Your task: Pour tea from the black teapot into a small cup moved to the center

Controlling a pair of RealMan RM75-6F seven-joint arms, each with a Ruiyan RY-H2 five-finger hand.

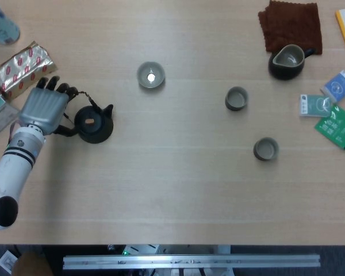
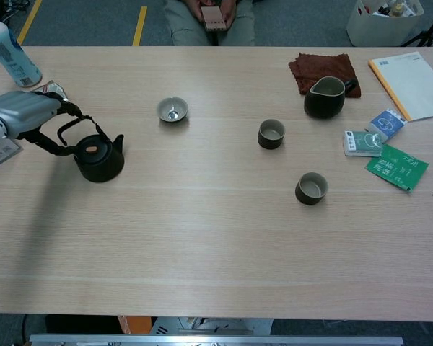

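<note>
The black teapot (image 1: 94, 122) (image 2: 99, 158) stands at the left of the table, its wire handle (image 2: 78, 122) raised toward my left hand (image 1: 43, 107) (image 2: 23, 115). The hand's fingers (image 2: 63, 109) curl over the handle and the thumb reaches under it, touching the pot's side. Two small dark cups stand right of centre, one (image 1: 236, 98) (image 2: 271, 133) farther back and one (image 1: 265, 149) (image 2: 311, 188) nearer. A pale small cup (image 1: 150, 75) (image 2: 172, 109) sits behind the teapot. My right hand is in neither view.
A dark pitcher (image 1: 287, 61) rests by a brown cloth (image 1: 291, 24) at the back right, with tea packets (image 1: 336, 123) and a yellow notebook (image 2: 411, 83) beyond. A foil packet (image 1: 20, 64) and a bottle (image 2: 11, 54) lie at the far left. A person sits behind the table.
</note>
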